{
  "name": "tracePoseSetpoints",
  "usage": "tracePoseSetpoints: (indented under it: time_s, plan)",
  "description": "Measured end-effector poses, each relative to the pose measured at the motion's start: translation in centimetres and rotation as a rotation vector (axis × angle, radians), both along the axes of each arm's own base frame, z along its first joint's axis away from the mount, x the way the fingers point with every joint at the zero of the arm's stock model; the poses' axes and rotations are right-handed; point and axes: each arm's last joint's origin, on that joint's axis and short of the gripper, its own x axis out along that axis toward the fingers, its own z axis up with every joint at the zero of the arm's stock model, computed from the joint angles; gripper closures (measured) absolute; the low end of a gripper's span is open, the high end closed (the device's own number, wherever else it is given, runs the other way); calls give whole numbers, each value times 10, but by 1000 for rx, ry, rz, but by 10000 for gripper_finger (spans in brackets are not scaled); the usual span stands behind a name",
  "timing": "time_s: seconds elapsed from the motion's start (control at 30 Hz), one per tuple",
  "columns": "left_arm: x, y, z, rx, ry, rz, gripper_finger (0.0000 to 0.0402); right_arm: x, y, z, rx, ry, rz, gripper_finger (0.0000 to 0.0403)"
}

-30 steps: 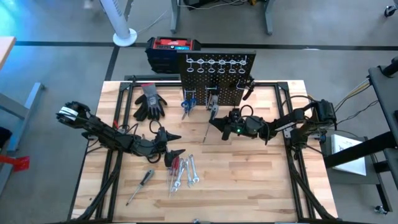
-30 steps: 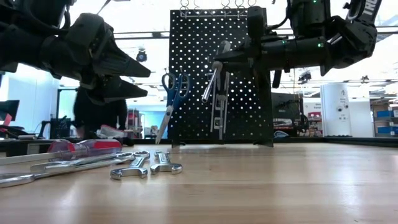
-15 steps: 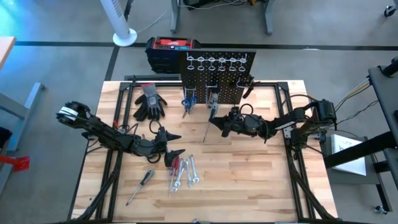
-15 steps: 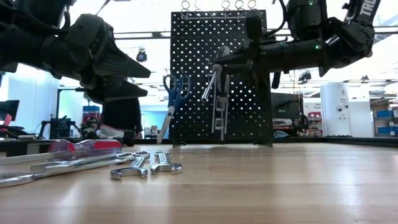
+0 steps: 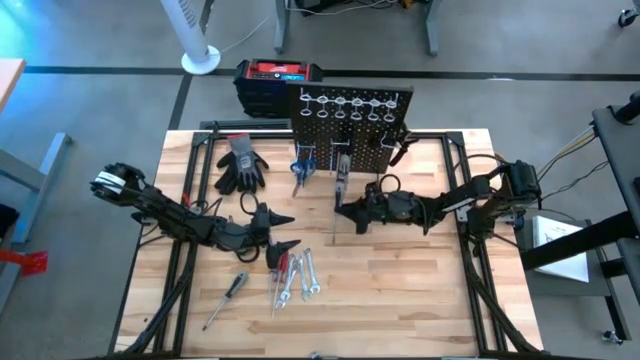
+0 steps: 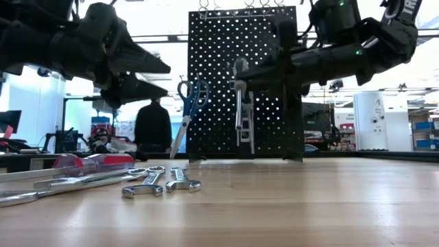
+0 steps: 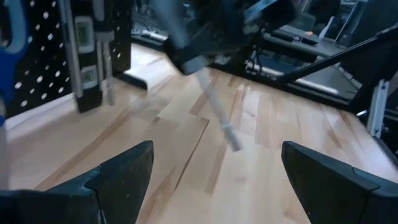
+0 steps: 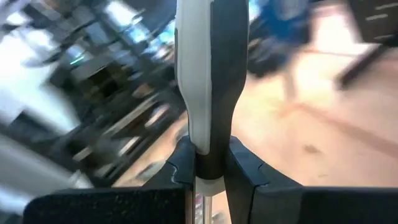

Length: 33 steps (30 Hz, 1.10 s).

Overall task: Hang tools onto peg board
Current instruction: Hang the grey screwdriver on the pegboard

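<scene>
While the right gripper (image 5: 345, 212) hangs in front of the peg board (image 5: 349, 118), I can see its fingers clamped on a screwdriver (image 6: 239, 96) with a grey and black handle. In the low view the tool stands nearly upright, handle up, just before the board's face. The right wrist view shows that handle (image 8: 208, 81) pinched between the two dark fingers.

My left gripper (image 5: 275, 232) waits over the middle of the table (image 5: 400, 300) with its fingers spread wide and nothing between them. It hovers just above the pile of loose tools (image 5: 290, 275): a red-handled screwdriver (image 6: 92, 162) and several wrenches (image 6: 161, 182). One more screwdriver (image 5: 226, 298) lies apart near the front. The gloves (image 5: 241, 163) sit beside the board.

Blue scissors (image 6: 186, 110) already hang on the board, and a level (image 6: 245, 127) seems to hang beside them.

I judge the step in hand to be hanging this screwdriver. Next I would keep it at about this height, line the shaft up at this spot on the board, and settle it there. Only then should the fingers let go, since a tilted shaft may catch.
</scene>
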Motion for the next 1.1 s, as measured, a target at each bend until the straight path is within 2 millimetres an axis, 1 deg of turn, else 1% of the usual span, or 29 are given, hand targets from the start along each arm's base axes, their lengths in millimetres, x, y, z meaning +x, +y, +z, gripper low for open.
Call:
tracePoseSetpoints:
  time_s: [0.1,0.2,0.33,0.43,0.57,0.7,1.1]
  plan:
    - [4,-1,5,-2,-17,-4,59,0,-1,-1,9,10,-6,370]
    - [6,-3,9,-1,-28,-7,59,0,4,1,-24,3,23,370]
    - [10,-2,13,21,-36,-4,59,6,10,10,-91,-28,50,370]
    - [12,-3,16,30,-44,-7,59,8,4,15,-112,-45,4,370]
    - [12,-4,16,30,-35,-12,59,5,0,20,-121,-59,-44,370]
    - [10,-4,11,27,-6,-11,59,1,-4,19,-103,-53,-69,370]
    - [10,-4,10,31,3,-11,59,-2,-16,16,-23,-60,-128,370]
